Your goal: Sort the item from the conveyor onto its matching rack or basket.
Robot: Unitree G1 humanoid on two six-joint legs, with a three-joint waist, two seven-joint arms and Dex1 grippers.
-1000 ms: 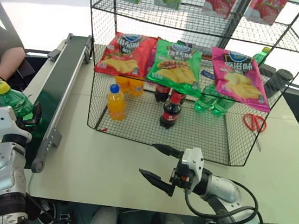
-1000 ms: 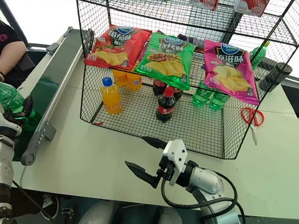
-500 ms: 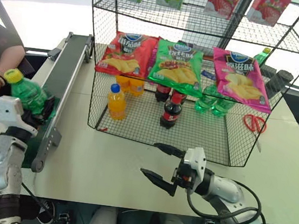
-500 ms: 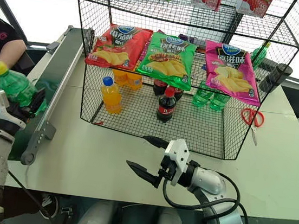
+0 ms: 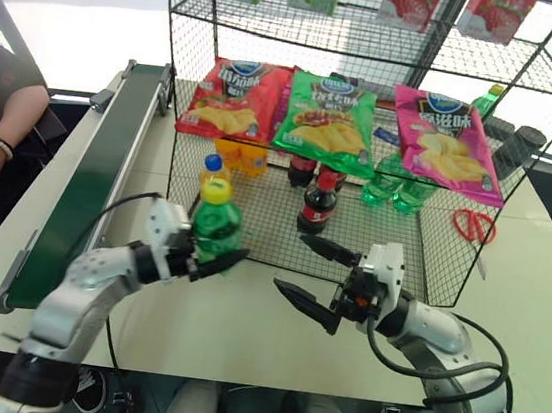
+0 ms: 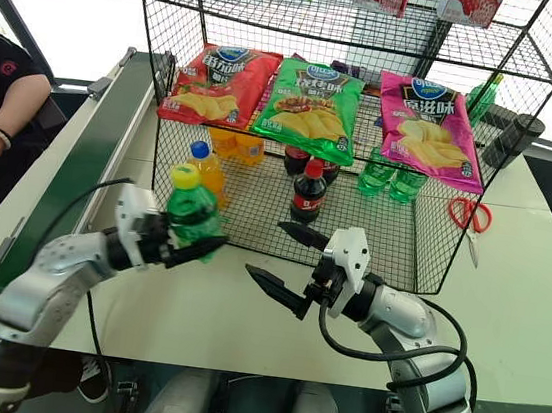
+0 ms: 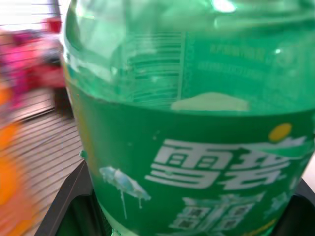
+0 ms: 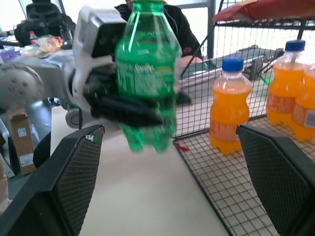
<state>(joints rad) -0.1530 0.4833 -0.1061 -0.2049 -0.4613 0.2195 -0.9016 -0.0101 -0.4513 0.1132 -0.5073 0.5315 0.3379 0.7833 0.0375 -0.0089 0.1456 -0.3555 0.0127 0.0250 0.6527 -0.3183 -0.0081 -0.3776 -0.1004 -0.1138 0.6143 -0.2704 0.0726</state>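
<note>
Green bottle [image 5: 215, 227] clamped upright in left gripper [image 5: 207, 259] | right gripper [image 5: 310, 274] apart | right wrist view: probably feet unsupported.

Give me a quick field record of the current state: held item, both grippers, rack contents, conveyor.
held item: small translucent green plastic soda bottle with yellow cap, upright, off the table
left gripper: shut on the bottle
right gripper: open, holding nothing, facing the bottle
rack: large black wire-grid shelf rack; bottom tier holds orange drink bottles, cola bottles, green bottles
conveyor: long dark green belt, bare
</note>
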